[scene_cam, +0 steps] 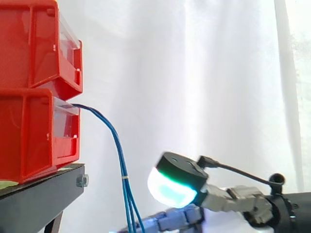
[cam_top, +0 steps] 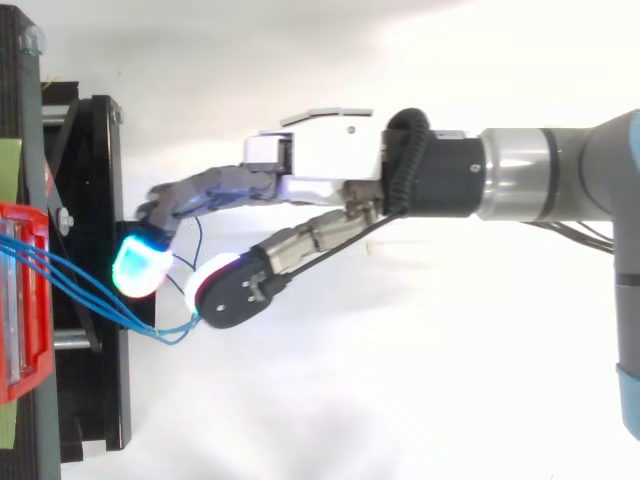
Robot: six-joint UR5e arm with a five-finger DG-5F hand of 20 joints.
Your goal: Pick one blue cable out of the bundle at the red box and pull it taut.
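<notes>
Several thin blue cables leave the front of the lower red bin and hang down past the stand's edge. From above, the cables fan out from the bin and loop near the fingertips. My hand reaches in from the right with its fingers nearly straight. One cyan fingertip sits by the cables and the thumb's pad stays a little apart from it. The cable loop lies just beside both pads, gripped by neither. In the side view the hand is low, right of the hanging cables.
A second red bin is stacked on the lower one. Both stand on a black stand at the left, with a bolt at its corner. A white curtain hangs behind, and open space lies right of the stand.
</notes>
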